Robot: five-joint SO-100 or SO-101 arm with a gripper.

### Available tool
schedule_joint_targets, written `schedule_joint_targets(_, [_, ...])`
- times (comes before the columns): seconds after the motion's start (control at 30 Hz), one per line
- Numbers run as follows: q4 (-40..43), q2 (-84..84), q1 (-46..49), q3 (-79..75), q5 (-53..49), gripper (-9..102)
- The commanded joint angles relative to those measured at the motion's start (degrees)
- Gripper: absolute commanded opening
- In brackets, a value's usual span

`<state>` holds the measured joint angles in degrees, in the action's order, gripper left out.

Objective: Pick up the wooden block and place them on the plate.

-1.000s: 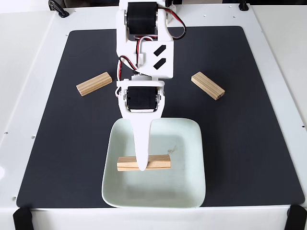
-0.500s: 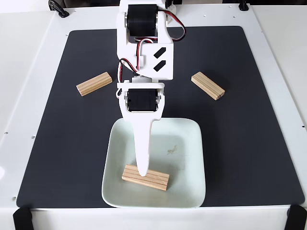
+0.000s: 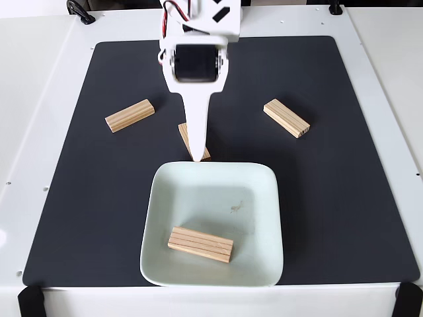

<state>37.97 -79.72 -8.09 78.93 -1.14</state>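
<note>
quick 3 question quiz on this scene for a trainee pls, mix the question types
1. True or false: one wooden block lies flat inside the plate.
2. How many wooden blocks lie on the black mat outside the plate?
3. Which block is the gripper above? A) the left block B) the middle block just behind the plate's far rim C) the right block

Key: 1 true. 2 three. 3 B; whether its fingers are open or shut cannot be made out.
</note>
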Motion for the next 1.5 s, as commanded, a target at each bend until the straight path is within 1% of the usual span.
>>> schedule_joint_targets(0.0, [-0.4,-14.4,0.2,12.3,-0.9,0])
schedule_joint_targets(0.17, [-0.4,-29.6,0.4,30.7,-8.4,0])
schedule_joint_targets(0.27, [-0.4,-38.1,2.8,39.4,-11.3,0])
schedule_joint_targets(0.4, [-0.4,-47.5,5.9,48.1,-14.7,0])
schedule_joint_targets(0.5, [0.8,-52.1,7.8,51.6,-15.4,0])
schedule_joint_targets(0.6, [6.9,-54.1,9.3,51.0,-17.4,0])
schedule_joint_targets(0.7, [14.2,-54.1,11.2,47.6,-19.9,0])
schedule_joint_targets(0.77, [17.5,-53.9,12.8,44.8,-20.7,0])
schedule_joint_targets(0.9, [18.1,-51.8,14.9,41.9,-20.7,0])
schedule_joint_targets(1.07, [15.7,-43.5,13.6,37.5,-20.1,0])
schedule_joint_targets(1.2, [16.5,-40.3,13.2,33.4,-21.4,0])
schedule_joint_targets(1.3, [18.3,-40.5,13.8,33.4,-28.1,0])
schedule_joint_targets(1.47, [29.9,-42.8,18.3,33.6,-41.6,0])
